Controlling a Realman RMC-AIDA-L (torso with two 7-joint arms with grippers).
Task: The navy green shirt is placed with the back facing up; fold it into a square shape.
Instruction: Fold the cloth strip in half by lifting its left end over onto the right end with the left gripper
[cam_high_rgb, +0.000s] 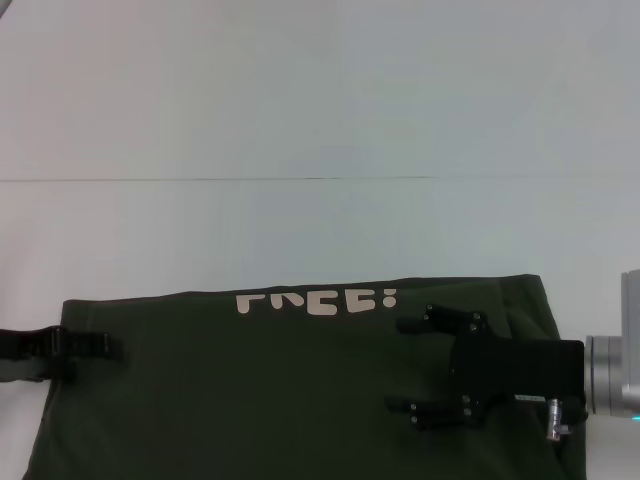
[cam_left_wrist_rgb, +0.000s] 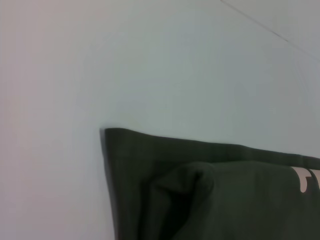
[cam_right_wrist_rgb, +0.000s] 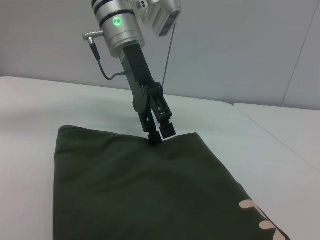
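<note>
Mid-fold on the shirt (cam_high_rgb: 280, 400), spread flat over the near part of the table (cam_high_rgb: 320, 100), from about 7 to 5 o'clock in the head view. Already doubled over once, judging by the cream lettering (cam_high_rgb: 315, 300) showing upside down along the far edge toward 12 o'clock. Not yet a square: too wide from side to side.

At 9 o'clock of the shirt, the left gripper (cam_high_rgb: 105, 347), low on the side edge; in the right wrist view, fingers pressed together with the tips at the hem, apparently pinching the cloth. At 3 o'clock of the shirt, the right gripper (cam_high_rgb: 395, 365), spread wide above the cloth, pointing toward 9 o'clock, holding nothing.

Probably in hand: taking hold of both side edges for a crosswise fold. Next, most likely: lowering the right gripper onto the edge at 3 o'clock, closing on both layers, then carrying one side over toward the other while keeping the far edges level, so as not to drag or wrinkle the layer beneath.
</note>
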